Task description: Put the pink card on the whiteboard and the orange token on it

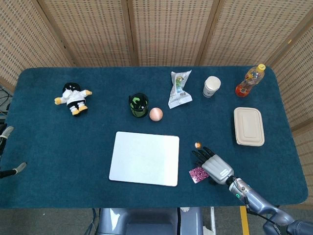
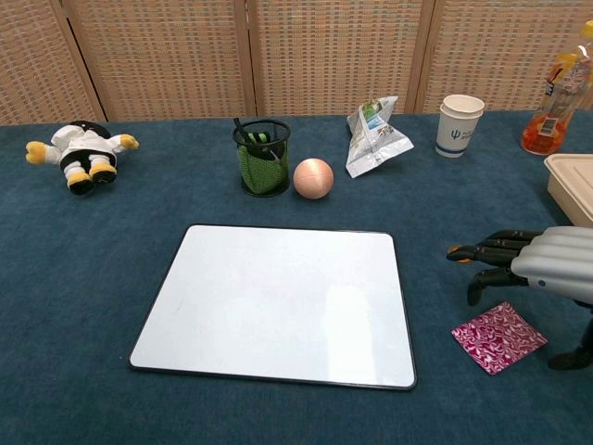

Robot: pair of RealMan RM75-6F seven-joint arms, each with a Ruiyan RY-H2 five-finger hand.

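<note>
The pink patterned card (image 1: 198, 174) (image 2: 498, 336) lies flat on the blue cloth, right of the whiteboard (image 1: 145, 157) (image 2: 278, 301), which is bare. The small orange token (image 1: 197, 145) (image 2: 454, 248) sits just beyond the card; in the chest view the fingertips hide most of it. My right hand (image 1: 211, 164) (image 2: 528, 264) hovers low over the card's far right side, fingers stretched toward the token, thumb down beside the card, holding nothing. Only two spread fingertips of my left hand (image 1: 10, 149) show at the head view's left edge, off the table.
Along the back stand a plush toy (image 1: 73, 98), a mesh pen cup (image 1: 138, 105), a copper ball (image 1: 156, 113), a snack bag (image 1: 179, 89), a paper cup (image 1: 211, 86) and a juice bottle (image 1: 250, 81). A lidded food box (image 1: 248, 126) lies at the right.
</note>
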